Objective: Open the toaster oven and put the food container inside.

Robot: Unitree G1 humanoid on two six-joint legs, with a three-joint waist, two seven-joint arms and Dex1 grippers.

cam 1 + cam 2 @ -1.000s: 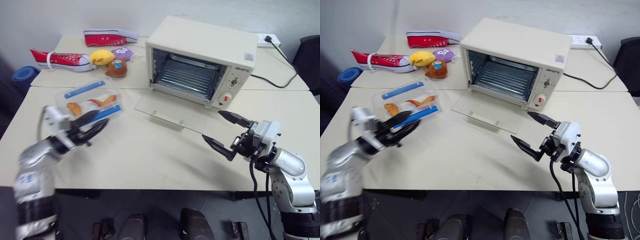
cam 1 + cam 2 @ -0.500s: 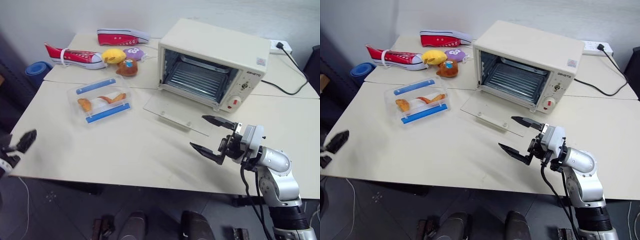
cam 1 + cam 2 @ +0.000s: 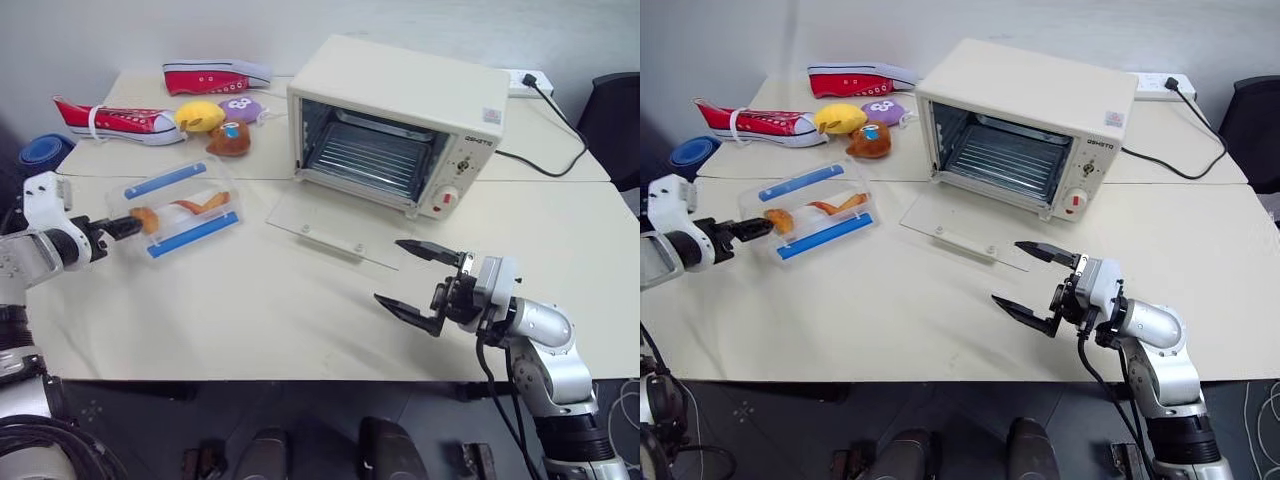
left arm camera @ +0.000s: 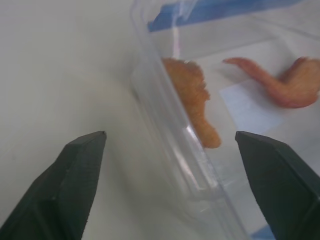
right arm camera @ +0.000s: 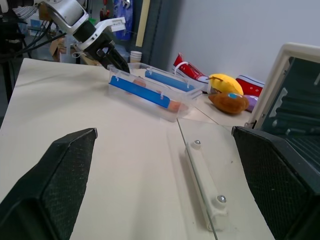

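oven door down, lining up on the box
left gripper (image 4: pixel 165 150) spread around food container (image 3: pixel 183 205) corner; off-centre pinch could skid it. right gripper (image 3: pixel 420 280) spread, idle near toaster oven (image 3: pixel 400 120).

The left gripper (image 3: pixel 128 226) has swung back to the food container's (image 3: pixel 180 205) end.

Two red canvas sneakers with white soles (image 3: pixel 112 120) (image 3: pixel 215 76) on beige table (image 3: pixel 250 310), well beyond the left pincer. Yellow round plush (image 3: pixel 200 115), purple plush (image 3: pixel 242 107), brown plush (image 3: pixel 229 139) clustered between them. White power strip (image 3: pixel 527 82) far beyond the right pincer.
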